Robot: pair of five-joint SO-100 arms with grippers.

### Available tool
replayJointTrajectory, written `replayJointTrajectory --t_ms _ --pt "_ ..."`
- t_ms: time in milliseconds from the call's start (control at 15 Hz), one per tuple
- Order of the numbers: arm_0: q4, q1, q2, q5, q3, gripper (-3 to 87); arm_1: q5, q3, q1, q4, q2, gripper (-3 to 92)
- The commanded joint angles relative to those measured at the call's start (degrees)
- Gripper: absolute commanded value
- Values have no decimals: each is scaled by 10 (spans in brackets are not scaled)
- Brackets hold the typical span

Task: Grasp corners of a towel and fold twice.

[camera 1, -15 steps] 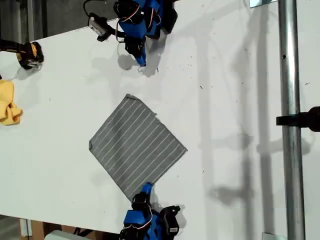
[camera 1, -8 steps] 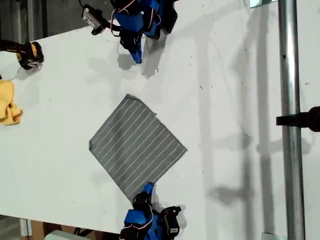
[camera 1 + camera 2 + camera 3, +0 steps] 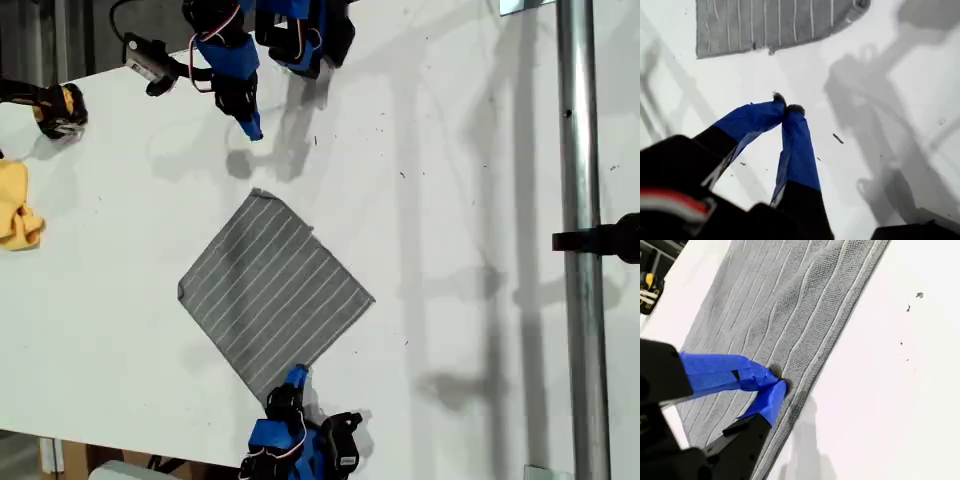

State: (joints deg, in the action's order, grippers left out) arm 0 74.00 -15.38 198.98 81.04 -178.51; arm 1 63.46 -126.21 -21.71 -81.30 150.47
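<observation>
Towel (image 3: 273,293) lay flat and unfolded as a diamond on the white table (image 3: 470,200), mid-table in the exterior view, with the yellow cloth (image 3: 18,205) well apart at that view's left edge. Over the last second my first gripper (image 3: 250,127), at the top of the exterior view, swung toward that view's left and lifted a bit; the towel itself did not shift at all. In the first wrist view my first gripper (image 3: 786,108) had its blue-taped tips pressed together with nothing between them, hanging over bare table short of the towel's nearest corner (image 3: 260,192), not touching cloth. My second gripper (image 3: 293,377) sat at the towel's bottom corner (image 3: 272,393) in the exterior view and had not moved across the three exterior pictures. In the second wrist view my second gripper (image 3: 771,382) had its tips together right on the grey fabric just inside the hem; I could not tell whether any cloth was actually pinched or the tips were only resting on it. Judgement: no fold was started, one arm was parked at its corner while the other was lining up; it would need to open and come down on the top corner.
</observation>
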Motion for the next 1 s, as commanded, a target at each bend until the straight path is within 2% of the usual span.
replayJointTrajectory --t_ms 0,133,533,933 --pt "1 -5 3 5 -2 -15 -99 144 -24 -18 -115 -2" --pt "1 -5 3 5 -2 -17 -172 238 -40 -32 -219 -2" --pt "1 -4 3 5 -2 -18 -301 441 -57 -47 -425 -2" --pt "1 -4 3 8 -2 -18 -343 519 -42 -59 -534 -2"
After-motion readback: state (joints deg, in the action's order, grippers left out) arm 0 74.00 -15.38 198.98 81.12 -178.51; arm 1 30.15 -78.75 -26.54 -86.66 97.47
